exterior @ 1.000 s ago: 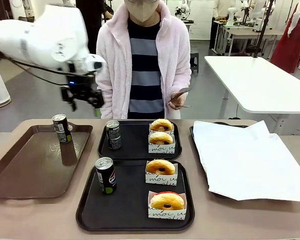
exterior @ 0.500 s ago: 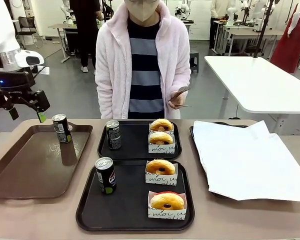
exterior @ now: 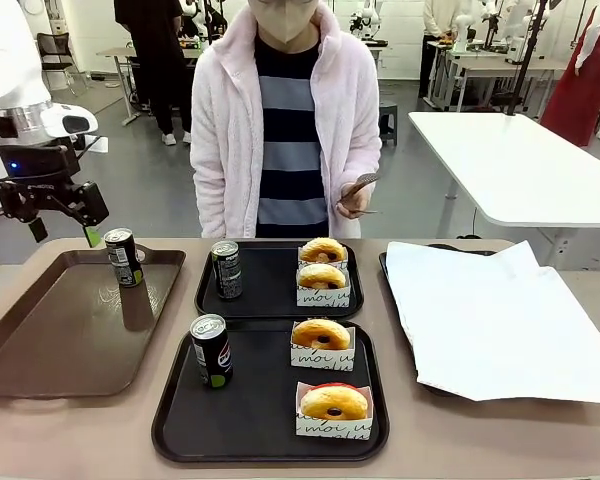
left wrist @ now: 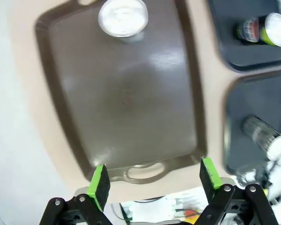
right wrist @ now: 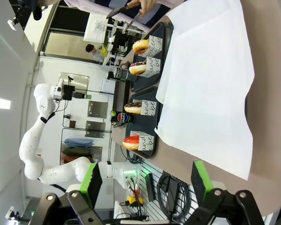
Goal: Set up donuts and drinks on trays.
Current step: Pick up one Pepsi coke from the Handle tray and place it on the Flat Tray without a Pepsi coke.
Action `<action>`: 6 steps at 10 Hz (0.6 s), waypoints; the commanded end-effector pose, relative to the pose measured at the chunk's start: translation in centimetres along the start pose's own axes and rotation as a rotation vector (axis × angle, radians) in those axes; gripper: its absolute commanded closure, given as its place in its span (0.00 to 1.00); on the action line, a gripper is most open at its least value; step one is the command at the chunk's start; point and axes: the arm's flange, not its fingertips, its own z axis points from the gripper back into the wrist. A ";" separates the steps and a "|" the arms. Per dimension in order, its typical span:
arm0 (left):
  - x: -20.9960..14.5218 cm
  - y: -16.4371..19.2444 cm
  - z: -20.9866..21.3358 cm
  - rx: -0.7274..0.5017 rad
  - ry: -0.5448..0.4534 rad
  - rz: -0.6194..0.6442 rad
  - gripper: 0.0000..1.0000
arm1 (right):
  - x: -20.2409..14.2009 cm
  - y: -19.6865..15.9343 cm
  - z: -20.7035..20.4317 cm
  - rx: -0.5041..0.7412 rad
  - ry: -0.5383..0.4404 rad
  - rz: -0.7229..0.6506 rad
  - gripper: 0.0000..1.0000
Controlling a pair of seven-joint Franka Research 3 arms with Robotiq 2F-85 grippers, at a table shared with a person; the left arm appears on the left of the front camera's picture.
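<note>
2 claws [left wrist: 152,178] [right wrist: 143,180] both apart, empty | brown tray [left wrist: 126,93] left edge cut off | far donut [exterior: 323,249] half-hidden behind front one.

Front view faces across the tabletop [exterior: 100,430] toward the far side, left wrist view looks straight down on the brown tray [left wrist: 126,93], right wrist view rolled sideways, all sharing black trays [exterior: 270,400]
</note>
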 end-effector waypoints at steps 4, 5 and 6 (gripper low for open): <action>-3.2 10.7 0.0 -0.619 -0.109 -0.002 0.00 | -0.1 0.0 0.2 0.012 0.002 0.016 0.00; -4.7 13.8 -0.9 -0.700 -0.155 0.020 0.00 | -0.1 0.0 0.2 0.012 0.002 0.016 0.00; -5.5 17.2 -1.4 -0.762 -0.174 0.073 0.00 | -0.1 0.0 0.2 0.012 0.002 0.016 0.00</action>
